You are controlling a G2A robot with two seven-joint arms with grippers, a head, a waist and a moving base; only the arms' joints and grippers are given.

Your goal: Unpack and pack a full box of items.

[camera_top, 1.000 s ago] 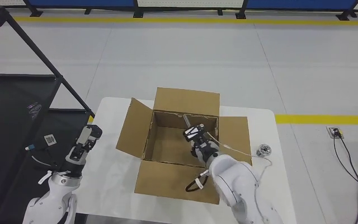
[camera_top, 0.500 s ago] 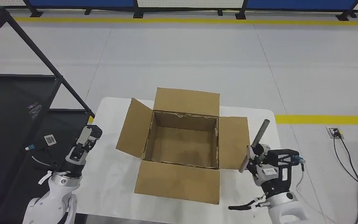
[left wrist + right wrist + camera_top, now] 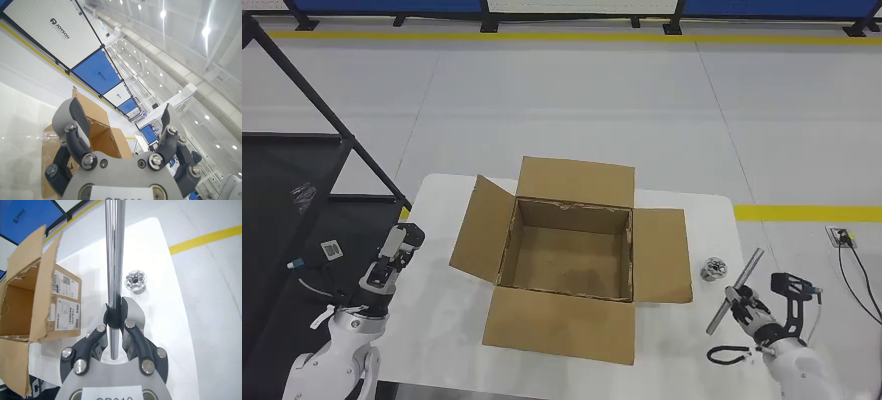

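Note:
An open cardboard box stands in the middle of the white table, flaps spread; its inside looks bare. My right gripper is shut on a long shiny metal rod, held over the table's right side. In the top view the metal rod slants beside the right gripper. A small silver spool lies on the table right of the box; this silver spool sits just beyond the rod. My left gripper is open and points upward, off the table's left side, near the box.
A black curved cable loop hangs on the right arm. A black frame stand is left of the table. Bare tabletop lies left of the box and around the spool.
The right arm lifted the rod out of the box, carried it right and then lowered it toward the table's right front corner. The left arm stayed still.

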